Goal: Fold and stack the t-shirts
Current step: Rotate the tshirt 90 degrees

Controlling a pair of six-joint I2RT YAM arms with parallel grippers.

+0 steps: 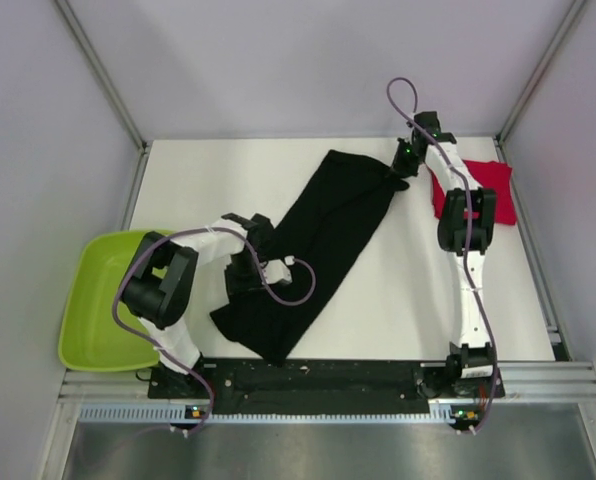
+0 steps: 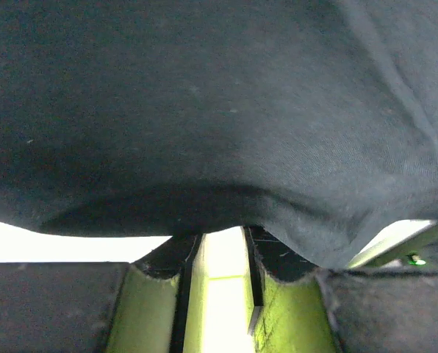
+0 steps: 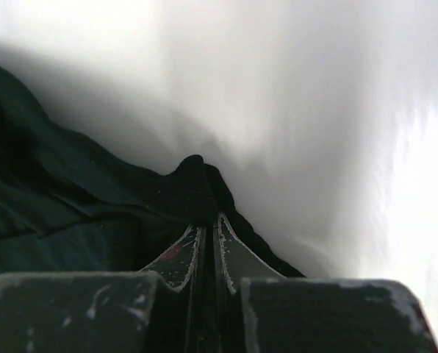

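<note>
The black t-shirt (image 1: 328,230) lies stretched out diagonally across the table, from the near left to the far right. My left gripper (image 1: 246,272) is at its left edge. In the left wrist view, the cloth (image 2: 204,110) drapes over the fingertips of the left gripper (image 2: 223,235), raised off the table, with a narrow gap between the jaws. My right gripper (image 1: 403,168) is at the shirt's far right corner. In the right wrist view, the right gripper (image 3: 206,220) is shut on a pinch of black cloth (image 3: 57,213). The red t-shirt (image 1: 490,180) is a folded square at the far right, partly under the right arm.
A lime-green tray (image 1: 93,300) sits off the table's left edge beside the left arm's base. Grey walls with metal posts close in the table on the left, right and far sides. A purple cable loops over the near part of the black shirt.
</note>
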